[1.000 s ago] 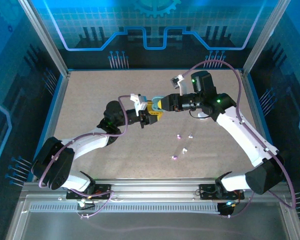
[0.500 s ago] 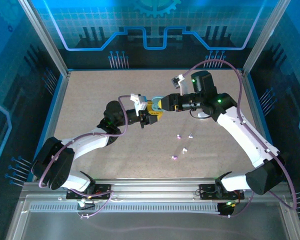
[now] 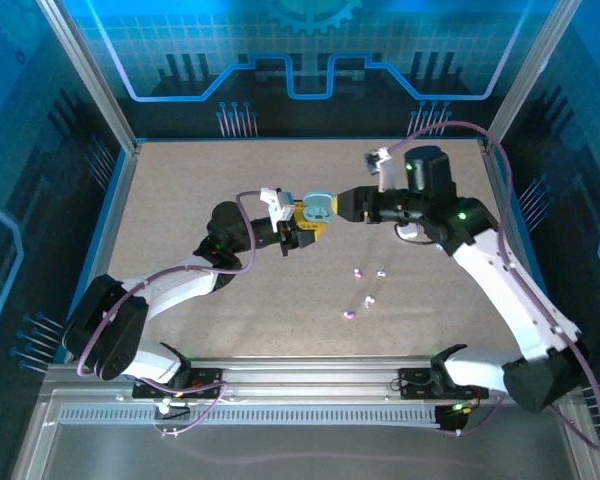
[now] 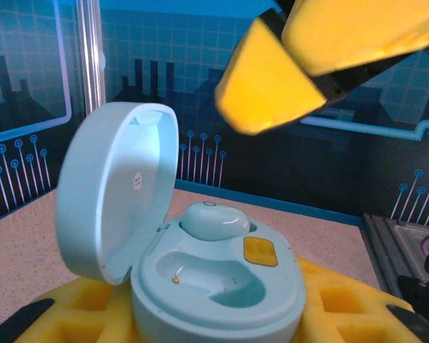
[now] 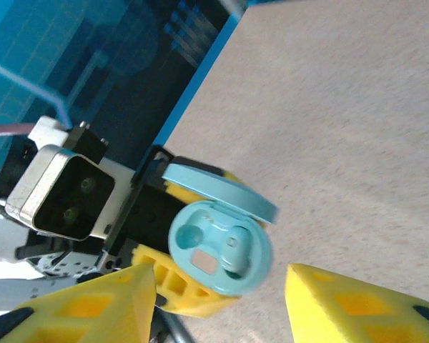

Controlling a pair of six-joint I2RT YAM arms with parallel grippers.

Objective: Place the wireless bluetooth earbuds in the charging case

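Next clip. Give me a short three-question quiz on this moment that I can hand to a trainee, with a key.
1. True or false: the hinged lid of the pale blue pebble-shaped plastic charging case is shut.
2. Multiple choice: how many of the case's wells hold an earbud? A) none B) one C) both
3. Fill in: the case is gripped by the ___ hand.

Key
1. False. The lid stands open.
2. B. One pale blue earbud is seated and the well beside it is empty.
3. Left. The left hand grips the case, while the right hand is open beside it.
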